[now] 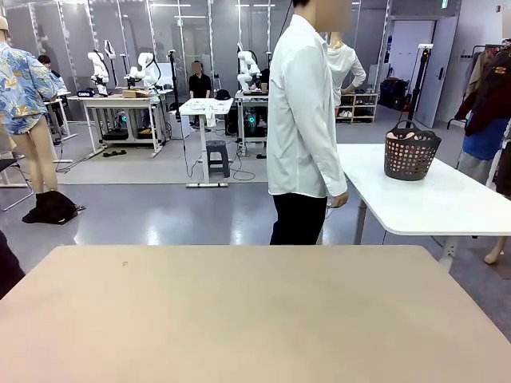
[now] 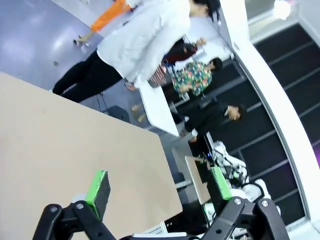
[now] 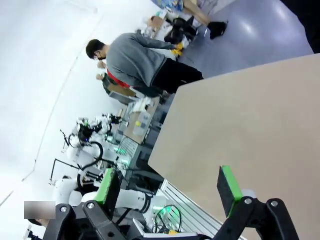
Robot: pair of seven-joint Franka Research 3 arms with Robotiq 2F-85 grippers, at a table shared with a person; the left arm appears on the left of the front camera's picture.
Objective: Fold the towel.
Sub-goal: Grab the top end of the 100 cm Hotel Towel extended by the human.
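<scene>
The towel [image 1: 406, 136] shows as a small patch of pink cloth inside the rim of the black basket [image 1: 410, 154], which stands on a white table beyond mine. Its texture is too small to make out. My left gripper [image 2: 159, 185] hangs open above the beige table [image 2: 60, 150], with nothing between its green pads [image 2: 97, 186]. Over the same table's other side [image 3: 250, 125], my right gripper [image 3: 167, 186] is also open and empty. A person in a white shirt [image 1: 303, 120] stands at the far edge, side-on, hands down.
The beige tabletop [image 1: 239, 319] is bare in the front view. The white table [image 1: 423, 203] with the basket stands behind it to the right, across a gap of floor. Other work tables and people are farther back in the hall.
</scene>
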